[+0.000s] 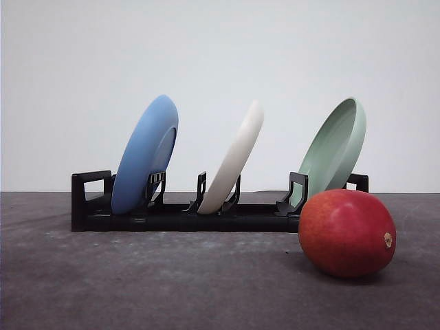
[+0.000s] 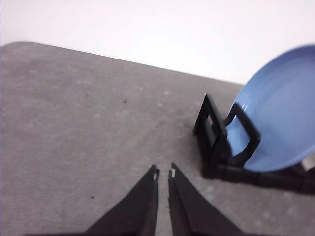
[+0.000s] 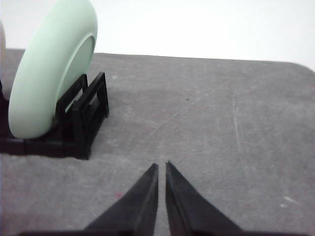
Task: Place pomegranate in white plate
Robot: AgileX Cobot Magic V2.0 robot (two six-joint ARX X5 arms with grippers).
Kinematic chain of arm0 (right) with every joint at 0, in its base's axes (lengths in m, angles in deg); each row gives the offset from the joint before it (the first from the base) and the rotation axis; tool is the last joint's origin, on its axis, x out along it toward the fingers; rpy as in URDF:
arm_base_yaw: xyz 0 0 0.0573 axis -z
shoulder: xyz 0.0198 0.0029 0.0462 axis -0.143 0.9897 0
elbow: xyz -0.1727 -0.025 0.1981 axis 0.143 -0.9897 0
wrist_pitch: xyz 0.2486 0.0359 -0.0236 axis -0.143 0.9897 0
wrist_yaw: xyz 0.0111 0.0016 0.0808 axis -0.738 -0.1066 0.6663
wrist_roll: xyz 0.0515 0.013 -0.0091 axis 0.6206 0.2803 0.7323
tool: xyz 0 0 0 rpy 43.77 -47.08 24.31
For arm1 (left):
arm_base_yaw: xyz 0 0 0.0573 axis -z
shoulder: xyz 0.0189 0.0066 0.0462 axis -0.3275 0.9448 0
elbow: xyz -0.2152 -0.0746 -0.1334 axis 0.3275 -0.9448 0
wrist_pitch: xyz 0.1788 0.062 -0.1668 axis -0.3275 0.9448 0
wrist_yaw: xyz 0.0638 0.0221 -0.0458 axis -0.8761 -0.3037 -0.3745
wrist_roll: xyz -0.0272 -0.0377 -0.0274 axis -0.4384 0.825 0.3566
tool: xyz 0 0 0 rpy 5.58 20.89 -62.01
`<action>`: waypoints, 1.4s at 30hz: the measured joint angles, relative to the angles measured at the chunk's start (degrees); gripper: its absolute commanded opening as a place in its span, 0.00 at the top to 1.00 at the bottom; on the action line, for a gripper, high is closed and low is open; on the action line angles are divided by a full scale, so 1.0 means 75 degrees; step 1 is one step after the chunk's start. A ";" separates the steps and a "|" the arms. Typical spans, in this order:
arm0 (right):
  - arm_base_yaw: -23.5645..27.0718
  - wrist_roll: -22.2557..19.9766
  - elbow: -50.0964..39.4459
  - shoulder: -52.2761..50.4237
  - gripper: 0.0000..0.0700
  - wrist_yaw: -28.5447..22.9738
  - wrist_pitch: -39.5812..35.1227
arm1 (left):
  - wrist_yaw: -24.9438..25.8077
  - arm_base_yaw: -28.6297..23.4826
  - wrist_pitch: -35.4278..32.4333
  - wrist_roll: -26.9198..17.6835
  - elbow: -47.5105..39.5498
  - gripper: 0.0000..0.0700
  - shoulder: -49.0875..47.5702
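The pomegranate (image 1: 346,233), red with an orange blush and a tan stem spot, rests on the grey table at the front right, just before the rack's right end. The white plate (image 1: 235,159) stands tilted on edge in the middle slot of a black rack (image 1: 172,216). In the left wrist view my left gripper (image 2: 164,173) hangs over bare table beside the rack's blue-plate end, its fingers nearly together with nothing between them. My right gripper (image 3: 162,165) is likewise shut and empty, over table beside the green-plate end.
A blue plate (image 1: 146,154) leans in the rack's left slot and a pale green plate (image 1: 335,149) in the right slot. The blue plate (image 2: 283,110) and green plate (image 3: 49,69) also appear in the wrist views. Grey table stretches in front of the rack.
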 measured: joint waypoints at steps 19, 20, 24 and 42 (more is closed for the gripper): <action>0.0000 0.1830 0.1058 0.0000 0.97 0.0000 -0.0755 | -0.0003 0.0000 -0.1810 0.1373 0.0626 0.98 0.0003; 0.0000 0.1836 0.1169 0.0000 0.98 0.0000 -0.0739 | -0.0003 0.0000 -0.1715 0.1207 0.0789 0.98 0.0003; 0.0000 0.1859 0.1775 0.0009 0.99 0.0000 -0.0309 | -0.0052 0.0000 -0.0591 0.0673 0.1609 0.98 0.0064; 0.0000 0.1350 0.4334 0.2475 0.99 0.1278 0.2926 | -0.0052 0.0000 0.4281 -0.0541 0.5056 0.98 0.2717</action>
